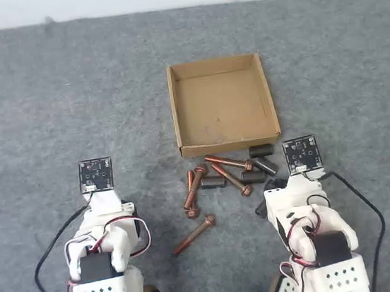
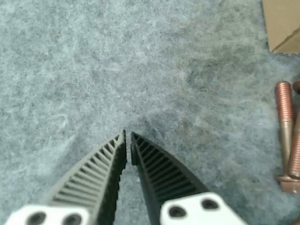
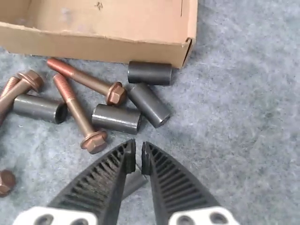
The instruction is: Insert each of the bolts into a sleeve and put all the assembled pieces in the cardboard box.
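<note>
While bolts (image 3: 75, 111) and sleeves (image 3: 116, 118) lie loose just ahead of the right gripper (image 3: 138, 153), jaws closed and empty, the box (image 3: 93, 44) sits beyond them. The left gripper (image 2: 127, 137), likewise closed and empty, hangs over carpet (image 2: 93, 70).

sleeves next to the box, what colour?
Plain dark grey, almost black; the sleeves show best in the right wrist view.

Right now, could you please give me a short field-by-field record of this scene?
cardboard box: empty, on the grey mat
bolts: several, loose in front of the box, none in a sleeve
sleeves: at least four, lying among the bolts
left hand: shut, empty, over bare mat
right hand: shut, empty, just short of the sleeves
</note>
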### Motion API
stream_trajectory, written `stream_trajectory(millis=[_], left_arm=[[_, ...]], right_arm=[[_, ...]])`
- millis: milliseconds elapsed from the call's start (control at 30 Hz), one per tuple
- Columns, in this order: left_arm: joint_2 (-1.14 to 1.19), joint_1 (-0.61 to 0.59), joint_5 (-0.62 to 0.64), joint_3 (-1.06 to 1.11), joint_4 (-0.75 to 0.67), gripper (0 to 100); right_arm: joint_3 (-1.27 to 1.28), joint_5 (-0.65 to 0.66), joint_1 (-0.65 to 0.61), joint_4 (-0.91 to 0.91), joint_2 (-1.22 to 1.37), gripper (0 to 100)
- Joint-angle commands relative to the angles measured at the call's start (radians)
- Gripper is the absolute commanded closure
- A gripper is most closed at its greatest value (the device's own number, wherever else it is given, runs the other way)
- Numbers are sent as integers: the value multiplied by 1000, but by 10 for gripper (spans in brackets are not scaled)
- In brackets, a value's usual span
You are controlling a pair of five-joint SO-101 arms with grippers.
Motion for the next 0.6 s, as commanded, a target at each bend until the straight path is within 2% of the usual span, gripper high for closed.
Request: stream_trajectory(millis=[0, 200, 367, 567], left_arm=[[-21, 3, -9, -31, 3, 988], [-21, 15, -9, -31, 3, 988], [-21, 107, -9, -35, 5, 988], [-21, 115, -6, -35, 5, 988]], right_arm=[[-89, -29, 41, 33, 10, 979], [-86, -28, 85, 44, 10, 981], [-87, -31, 90, 38, 25, 982], [-150, -25, 70, -27, 265, 982]])
